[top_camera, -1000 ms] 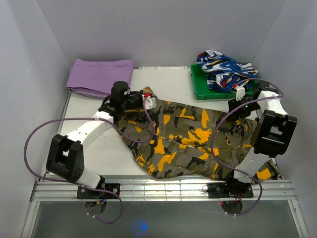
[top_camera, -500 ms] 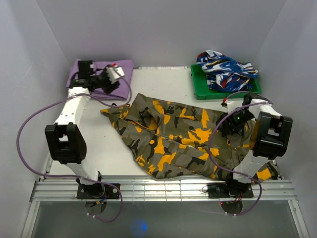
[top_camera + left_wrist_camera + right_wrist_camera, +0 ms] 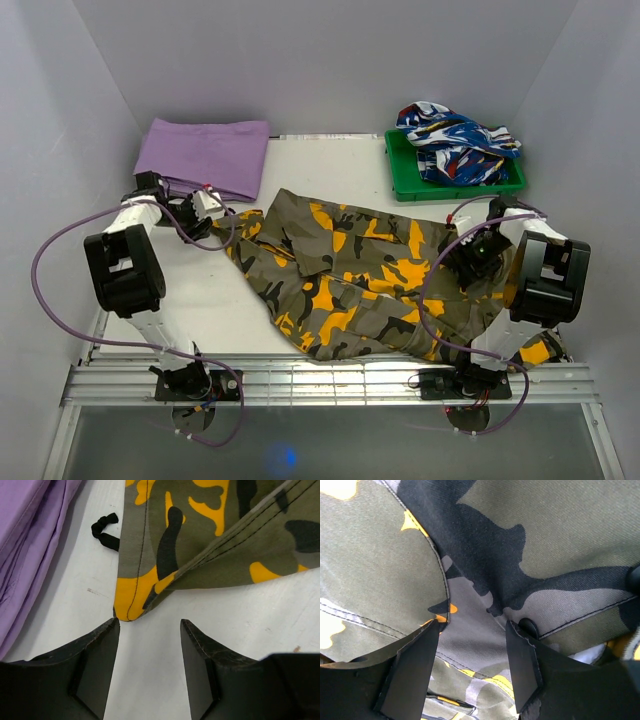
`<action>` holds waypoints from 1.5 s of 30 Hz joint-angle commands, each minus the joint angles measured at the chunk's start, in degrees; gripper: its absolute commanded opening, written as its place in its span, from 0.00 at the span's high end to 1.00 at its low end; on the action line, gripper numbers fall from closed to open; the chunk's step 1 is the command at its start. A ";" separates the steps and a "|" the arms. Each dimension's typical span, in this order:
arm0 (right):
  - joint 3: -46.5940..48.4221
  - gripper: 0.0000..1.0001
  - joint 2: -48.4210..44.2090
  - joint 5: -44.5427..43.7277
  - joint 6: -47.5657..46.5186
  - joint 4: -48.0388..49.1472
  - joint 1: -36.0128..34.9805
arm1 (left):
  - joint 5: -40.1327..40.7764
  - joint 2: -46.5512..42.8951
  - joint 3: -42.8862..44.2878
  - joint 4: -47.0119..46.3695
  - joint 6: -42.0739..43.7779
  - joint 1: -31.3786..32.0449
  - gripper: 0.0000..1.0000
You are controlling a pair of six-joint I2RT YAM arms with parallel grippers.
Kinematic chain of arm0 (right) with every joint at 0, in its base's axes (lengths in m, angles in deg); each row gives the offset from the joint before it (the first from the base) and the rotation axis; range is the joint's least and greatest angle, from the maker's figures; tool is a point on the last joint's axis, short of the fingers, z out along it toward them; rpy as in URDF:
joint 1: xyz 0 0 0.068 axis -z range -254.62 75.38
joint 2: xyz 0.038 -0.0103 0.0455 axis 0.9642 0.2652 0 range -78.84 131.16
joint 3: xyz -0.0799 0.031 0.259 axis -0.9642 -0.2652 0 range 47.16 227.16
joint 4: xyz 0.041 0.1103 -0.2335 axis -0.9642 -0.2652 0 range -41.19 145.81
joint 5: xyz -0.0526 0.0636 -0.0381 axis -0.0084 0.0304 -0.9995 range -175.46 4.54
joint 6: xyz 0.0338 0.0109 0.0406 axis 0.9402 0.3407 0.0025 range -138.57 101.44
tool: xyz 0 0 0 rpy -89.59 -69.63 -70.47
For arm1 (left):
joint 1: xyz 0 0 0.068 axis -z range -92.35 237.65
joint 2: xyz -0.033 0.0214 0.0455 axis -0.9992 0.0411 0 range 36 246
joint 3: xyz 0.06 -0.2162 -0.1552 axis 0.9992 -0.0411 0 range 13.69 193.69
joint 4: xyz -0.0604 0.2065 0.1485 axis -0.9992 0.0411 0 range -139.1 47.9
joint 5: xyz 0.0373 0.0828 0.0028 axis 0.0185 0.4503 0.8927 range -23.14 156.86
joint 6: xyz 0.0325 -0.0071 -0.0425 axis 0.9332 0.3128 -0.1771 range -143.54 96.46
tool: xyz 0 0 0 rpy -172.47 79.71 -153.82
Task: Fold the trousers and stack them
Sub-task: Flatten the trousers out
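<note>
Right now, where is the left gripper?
The left gripper is open on the table's left side in the top view, just short of the camouflage trousers' leftmost corner, with the purple cloth beyond it.

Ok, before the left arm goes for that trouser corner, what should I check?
1. Left end effector open: ok, nothing between the jaws.
2. Trousers corner lined up: ok, it lies just ahead of the gap.
3. Purple cloth out of the gap: ok, it lies off to the side.
4. Drawstring out of the gap: ok.
5. Right end effector open: ok; touching the fabric: cannot tell.
6. Trousers flat: not ok, creased and overlapped.
</note>
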 commanded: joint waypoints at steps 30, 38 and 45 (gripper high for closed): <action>4.52 0.41 2.88 -6.93 1.71 6.02 0.74 | 10.80 -14.58 3.06 11.72 3.53 2.19 1.00; 7.34 0.41 2.53 -6.14 1.62 5.67 0.74 | 27.41 -37.17 -3.01 30.53 8.89 2.19 1.00; 8.57 0.41 2.53 -5.52 1.18 4.79 0.56 | 33.66 -46.41 -7.83 40.13 9.68 2.11 1.00</action>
